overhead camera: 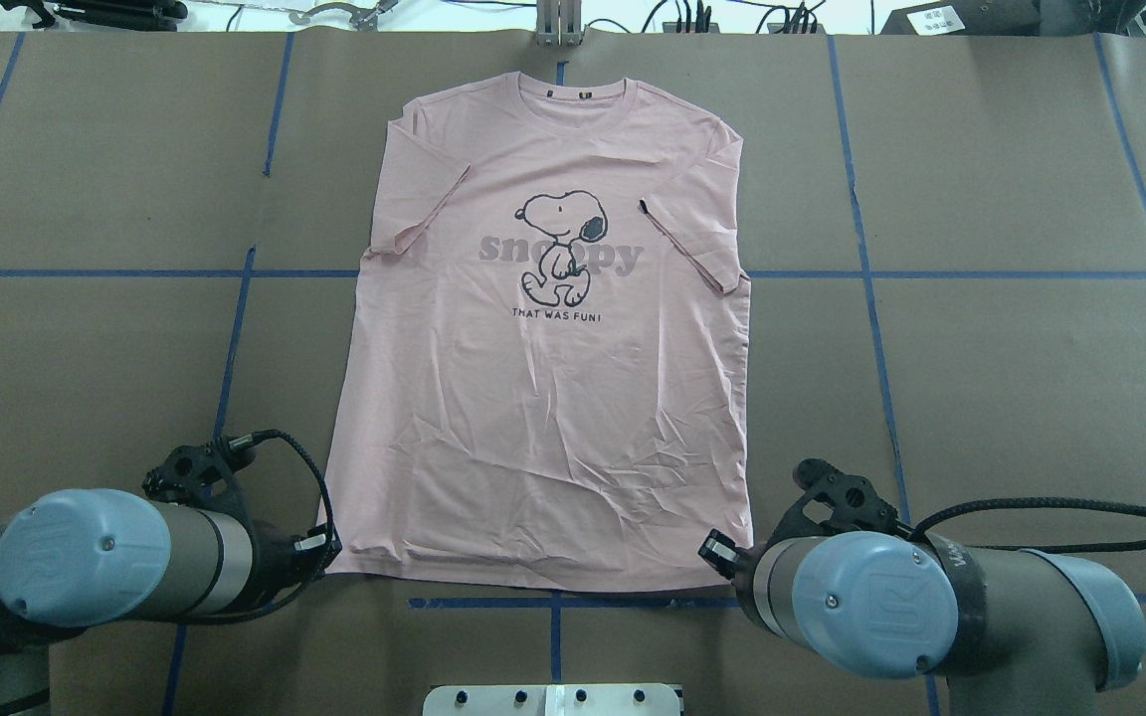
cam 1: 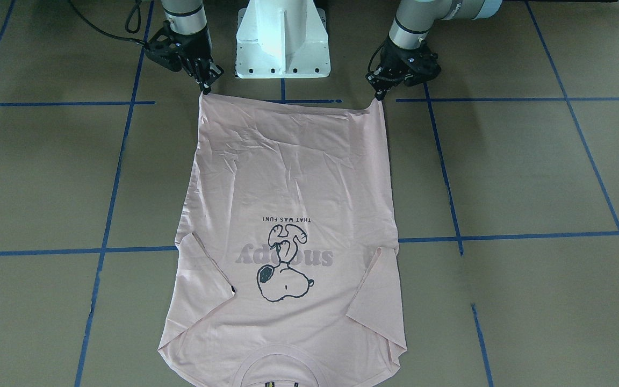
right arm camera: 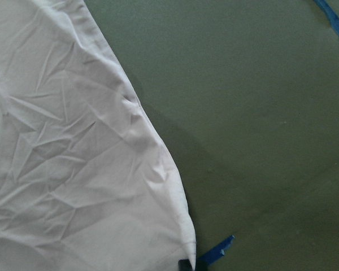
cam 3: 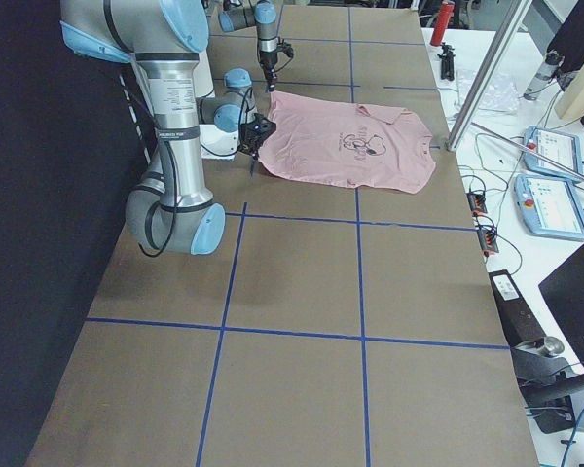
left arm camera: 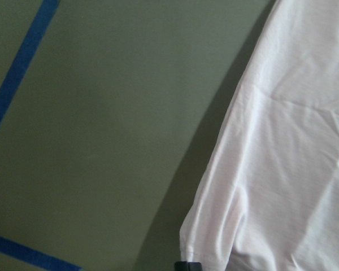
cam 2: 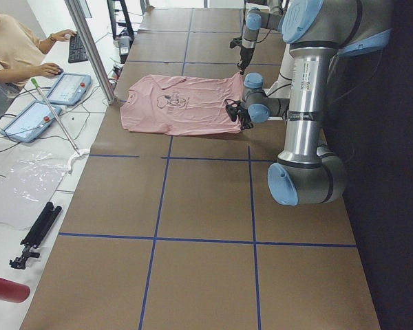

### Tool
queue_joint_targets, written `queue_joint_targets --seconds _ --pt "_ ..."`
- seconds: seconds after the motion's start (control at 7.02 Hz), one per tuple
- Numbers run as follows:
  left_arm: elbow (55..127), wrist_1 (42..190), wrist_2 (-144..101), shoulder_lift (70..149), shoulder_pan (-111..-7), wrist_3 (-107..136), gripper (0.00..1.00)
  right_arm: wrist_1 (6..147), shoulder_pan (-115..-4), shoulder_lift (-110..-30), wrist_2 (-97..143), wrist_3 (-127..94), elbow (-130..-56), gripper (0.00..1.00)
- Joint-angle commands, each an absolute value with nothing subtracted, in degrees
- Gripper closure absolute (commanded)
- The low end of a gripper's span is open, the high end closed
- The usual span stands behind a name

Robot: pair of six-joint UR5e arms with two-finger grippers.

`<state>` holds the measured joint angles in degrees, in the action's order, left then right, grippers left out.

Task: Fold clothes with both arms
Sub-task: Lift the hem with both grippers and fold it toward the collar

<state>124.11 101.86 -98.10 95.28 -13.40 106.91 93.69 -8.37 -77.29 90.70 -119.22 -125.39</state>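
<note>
Brown table [overhead camera: 1011, 378] gridded with blue tape [overhead camera: 95, 272]: our left gripper [cam 1: 378, 95] pinches one hem corner of the pink T-shirt [overhead camera: 533, 447], which lies flat, print up, reading "snoopy" and "THAT WAS FUN!"; our right gripper [cam 1: 205, 89] pinches the other hem corner

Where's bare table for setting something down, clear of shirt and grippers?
Free: wide table stretches either side of the T-shirt, out to both ends. Crowded: the hem strip by the white base, where left gripper and right gripper pinch the hem corners.
</note>
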Motion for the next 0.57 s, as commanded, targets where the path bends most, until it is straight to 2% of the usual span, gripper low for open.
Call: queue_joint_targets --seconds 0.0,0.14,0.28,0.43 --pt "131.46 89.88 -93.29 95.71 -1.99 116.13 1.0 93.69 -2.84 -85.29 90.35 -119.18 -134.5 1.0" --pt "132.7 89.39 -93.17 95.89 -1.5 118.02 1.0 93.69 -1.59 -89.69 90.35 -119.44 -137.69 1.0" --pt "132.54 89.3 -92.99 97.02 -2.89 118.04 1.0 93.69 -1.84 -90.61 89.74 -119.88 -139.46 1.0" --pt "132.89 89.21 -92.99 99.12 -8.56 117.17 1.0 93.78 -5.59 -90.09 87.3 -119.88 -139.48 1.0"
